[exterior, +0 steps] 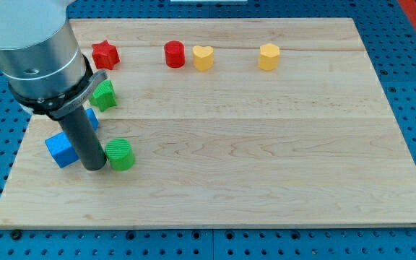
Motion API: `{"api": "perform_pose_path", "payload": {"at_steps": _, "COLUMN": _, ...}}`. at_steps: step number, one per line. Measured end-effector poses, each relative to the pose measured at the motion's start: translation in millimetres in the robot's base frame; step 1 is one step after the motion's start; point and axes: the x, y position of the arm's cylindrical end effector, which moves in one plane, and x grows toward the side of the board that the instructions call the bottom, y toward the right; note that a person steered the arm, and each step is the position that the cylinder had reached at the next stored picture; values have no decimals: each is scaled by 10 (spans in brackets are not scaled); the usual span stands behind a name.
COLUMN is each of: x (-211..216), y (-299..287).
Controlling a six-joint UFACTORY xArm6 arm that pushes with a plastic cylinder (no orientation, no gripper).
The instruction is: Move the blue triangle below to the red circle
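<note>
Nearest to us is a green round block (120, 154), well clear of the board's (266, 173) bottom edge. Right beside it, on the view's left, stands the rod's tip (92, 167). On the tip's other side is a blue square block (61, 149). The tip looks squeezed between the two, but I cannot tell if it touches them.

The rod has no fingers at all, so nothing opens or shuts, and it holds nothing. It can only push.

A small blue piece (92, 118) peeks out from behind the rod, just above the tip in the view. I think that is the blue triangle, but most of it is hidden, so its shape is not clear. A green star block (105, 94) sits just above it.

The red circle (174, 54) is far off, near the view's top, with a yellow heart (203, 57) just beside it.

What could go wrong? The green blocks are very close, so a push could drag one along too. The triangle could also slide off the thin rod. A push that goes too far could knock the red circle or the heart away.
</note>
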Motion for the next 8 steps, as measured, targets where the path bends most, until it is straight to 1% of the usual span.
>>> {"api": "perform_pose_path", "payload": {"at_steps": 1, "x": 223, "y": -49}}
{"api": "perform_pose_path", "payload": {"at_steps": 2, "x": 366, "y": 159}}
{"api": "perform_pose_path", "payload": {"at_steps": 3, "x": 68, "y": 193}}
{"api": "perform_pose_path", "payload": {"at_steps": 4, "x": 346, "y": 43}}
{"api": "perform_pose_path", "payload": {"at_steps": 5, "x": 419, "y": -666}}
{"api": "perform_pose_path", "payload": {"at_steps": 6, "x": 33, "y": -1351}}
{"api": "perform_pose_path", "payload": {"at_steps": 7, "x": -449, "y": -1033}}
{"api": "perform_pose_path", "payload": {"at_steps": 8, "x": -696, "y": -458}}
